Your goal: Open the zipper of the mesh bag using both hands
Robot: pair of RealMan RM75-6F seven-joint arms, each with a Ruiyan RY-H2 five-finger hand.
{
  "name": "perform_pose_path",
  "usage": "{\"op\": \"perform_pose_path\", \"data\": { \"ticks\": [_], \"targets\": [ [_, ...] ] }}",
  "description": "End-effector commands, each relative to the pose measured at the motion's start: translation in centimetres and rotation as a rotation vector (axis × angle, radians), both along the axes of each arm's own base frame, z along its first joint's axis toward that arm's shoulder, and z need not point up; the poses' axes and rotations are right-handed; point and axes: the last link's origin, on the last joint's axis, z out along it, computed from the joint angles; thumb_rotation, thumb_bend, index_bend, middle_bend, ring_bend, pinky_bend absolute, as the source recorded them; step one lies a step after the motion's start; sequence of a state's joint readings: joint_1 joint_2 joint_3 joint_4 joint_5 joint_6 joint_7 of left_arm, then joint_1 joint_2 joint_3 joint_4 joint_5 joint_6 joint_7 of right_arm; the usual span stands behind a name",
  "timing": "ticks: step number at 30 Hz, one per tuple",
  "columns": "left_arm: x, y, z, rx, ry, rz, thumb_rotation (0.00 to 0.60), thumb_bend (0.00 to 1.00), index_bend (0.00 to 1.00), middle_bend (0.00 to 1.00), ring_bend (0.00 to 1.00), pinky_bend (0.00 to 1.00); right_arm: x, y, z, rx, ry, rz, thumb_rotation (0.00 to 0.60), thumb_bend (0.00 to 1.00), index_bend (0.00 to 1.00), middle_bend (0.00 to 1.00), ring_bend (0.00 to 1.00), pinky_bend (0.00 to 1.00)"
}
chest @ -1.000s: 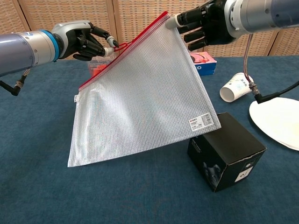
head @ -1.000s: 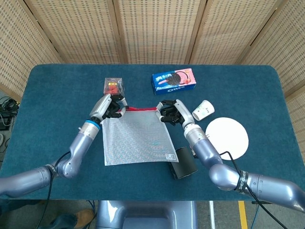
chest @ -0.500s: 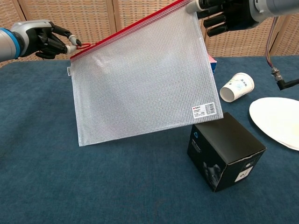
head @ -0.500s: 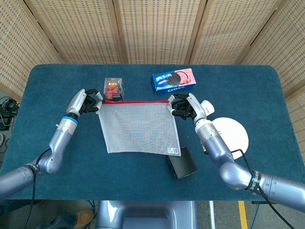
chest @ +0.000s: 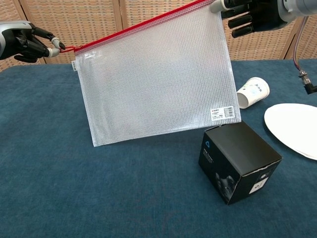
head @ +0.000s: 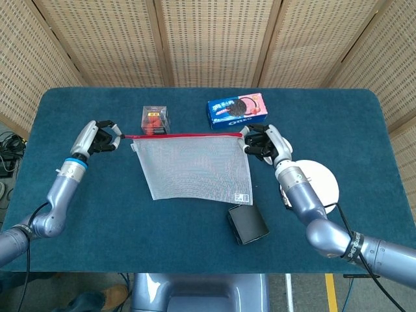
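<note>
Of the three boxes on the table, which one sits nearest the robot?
The black box, below the mesh bag's lower right corner; the Oreo box and small clear box sit behind the bag.

Chest view chops off the plate (chest: 292, 126) at the right edge, and the bag (chest: 156, 79) covers the cookie box completely. The zipper pull under the left hand (chest: 25, 42) can be made out.

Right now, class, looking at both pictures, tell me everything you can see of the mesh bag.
The mesh bag is a flat, see-through white pouch of gridded mesh with a red zipper strip along its top edge and a small label near one lower corner. It hangs stretched above the blue table, top edge sloping up to the right in the chest view. The left robot hand pinches the red pull at one end; the right robot hand grips the other top corner.
</note>
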State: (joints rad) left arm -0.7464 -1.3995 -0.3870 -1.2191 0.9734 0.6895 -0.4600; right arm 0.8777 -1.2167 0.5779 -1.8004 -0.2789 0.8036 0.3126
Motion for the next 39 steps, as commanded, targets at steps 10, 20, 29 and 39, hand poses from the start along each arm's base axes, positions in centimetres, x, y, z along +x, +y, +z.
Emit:
{"op": "perform_pose_path", "data": {
  "ticks": [10,20,29,39],
  "targets": [
    [0.2,-0.1,0.2,0.042,0.004,-0.06,0.6,0.0,0.0,0.96,0.97,1.0,-1.1,0.0,-0.3,-0.01,0.178,0.091,0.6,0.0,0.0,0.82,0.96,0.91],
    [-0.2,-1.5,3.1,0.13,0.146,-0.169,0.6,0.0,0.0,0.74,0.81,0.93,-3.4,1.5,1.2,-0.128,0.396,0.169,0.6,0.0,0.02,0.78,0.91,0.83],
    [-5.4,-8.8,7.6,0.284,0.68,-0.207,0.595,0.0,0.0,0.0,0.0,0.0,-12.4,7.3,5.8,-0.421,1.081,0.477,0.6,0.0,0.06,0.11,0.07,0.0],
    [-10.1,-20.8,9.6,0.249,0.841,-0.057,0.6,0.0,0.0,0.0,0.0,0.0,-20.2,17.0,8.6,-0.557,1.434,0.48,0.6,0.0,0.0,0.0,0.0,0.0]
  ]
}}
